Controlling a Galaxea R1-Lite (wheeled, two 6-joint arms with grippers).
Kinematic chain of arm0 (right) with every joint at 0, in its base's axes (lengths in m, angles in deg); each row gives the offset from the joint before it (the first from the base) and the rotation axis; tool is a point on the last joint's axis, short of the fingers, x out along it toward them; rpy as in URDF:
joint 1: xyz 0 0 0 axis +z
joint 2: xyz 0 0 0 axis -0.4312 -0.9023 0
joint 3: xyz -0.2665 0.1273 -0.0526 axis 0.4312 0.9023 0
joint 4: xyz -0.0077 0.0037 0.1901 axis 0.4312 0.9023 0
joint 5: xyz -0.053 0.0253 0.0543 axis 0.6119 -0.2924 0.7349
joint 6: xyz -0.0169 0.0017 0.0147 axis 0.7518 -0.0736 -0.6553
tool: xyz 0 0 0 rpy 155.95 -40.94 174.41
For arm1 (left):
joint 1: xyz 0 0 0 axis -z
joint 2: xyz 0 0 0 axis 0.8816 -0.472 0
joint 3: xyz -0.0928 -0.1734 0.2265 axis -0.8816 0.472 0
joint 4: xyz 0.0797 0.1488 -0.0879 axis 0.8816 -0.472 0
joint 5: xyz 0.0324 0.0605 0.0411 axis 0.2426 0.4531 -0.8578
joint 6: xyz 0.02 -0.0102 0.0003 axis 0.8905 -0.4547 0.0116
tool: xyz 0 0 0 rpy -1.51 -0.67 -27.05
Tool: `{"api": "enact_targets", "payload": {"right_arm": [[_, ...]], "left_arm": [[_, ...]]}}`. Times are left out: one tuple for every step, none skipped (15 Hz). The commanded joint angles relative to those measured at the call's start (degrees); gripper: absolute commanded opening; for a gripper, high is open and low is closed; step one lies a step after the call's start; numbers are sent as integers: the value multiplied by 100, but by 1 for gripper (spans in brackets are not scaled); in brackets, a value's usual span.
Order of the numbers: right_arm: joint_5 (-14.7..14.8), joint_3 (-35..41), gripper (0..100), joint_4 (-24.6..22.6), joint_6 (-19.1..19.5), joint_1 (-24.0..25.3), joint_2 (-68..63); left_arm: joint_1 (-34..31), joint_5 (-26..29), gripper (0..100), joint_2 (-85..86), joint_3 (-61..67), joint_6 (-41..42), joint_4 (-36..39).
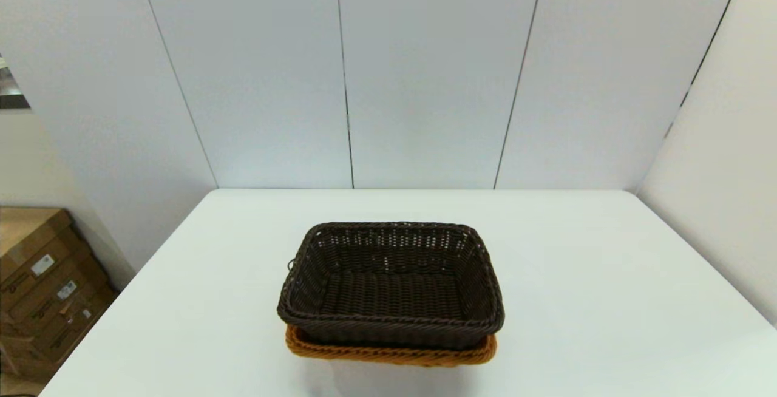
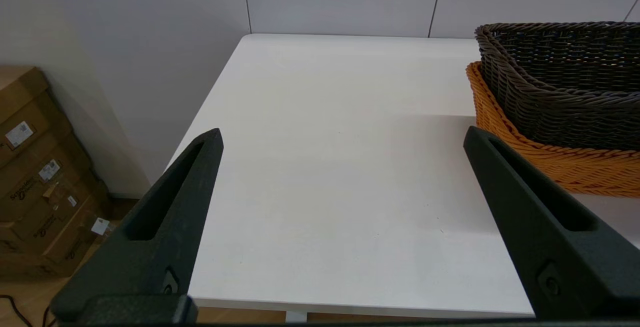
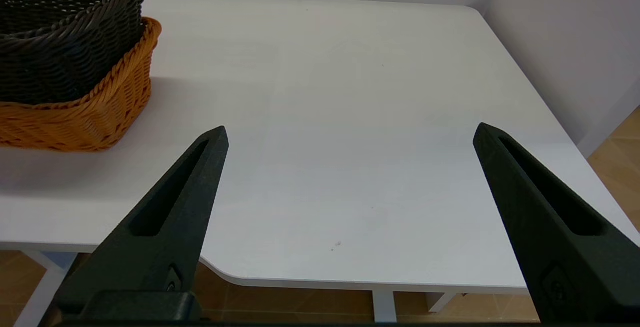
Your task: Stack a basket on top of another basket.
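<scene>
The dark brown basket (image 1: 391, 285) sits nested inside the orange-tan basket (image 1: 388, 354) near the table's front edge, at the middle. Only the orange rim shows below it in the head view. The left wrist view shows the dark basket (image 2: 565, 77) resting in the orange one (image 2: 545, 162), slightly tilted. My left gripper (image 2: 342, 137) hangs open over the table's front left, apart from the baskets, holding nothing. My right gripper (image 3: 350, 134) is open over the front right, also empty, with the dark basket (image 3: 65, 32) and the orange basket (image 3: 90, 112) off to its side. Neither arm shows in the head view.
The white table (image 1: 607, 275) is walled by pale panels behind and on the right. Cardboard boxes (image 1: 42, 288) stand on the floor past the table's left edge. The table's front edge lies just below both grippers.
</scene>
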Motion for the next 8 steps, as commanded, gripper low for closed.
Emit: {"api": "enact_targets", "payload": {"right_arm": [[2,-2,100,2,14,0,11],[2,-2,100,2,-12,0,11],[2,-10,100,2,-39,0,11],[2,-10,100,2,-47,0,11],[-7,-10,100,2,-109,0,11],[-7,-10,100,2,-126,0,11],[-7,-10,100,2,-153,0,11],[-7,-10,100,2,-153,0,11]], "left_arm": [[-1,-4,100,9,9,-3,1],[-1,-4,100,9,9,-3,1],[-1,-4,100,9,9,-3,1],[-1,-4,100,9,9,-3,1],[-1,-4,100,9,9,-3,1],[-1,-4,100,9,9,-3,1],[-1,-4,100,9,9,-3,1],[-1,-4,100,9,9,-3,1]]}}
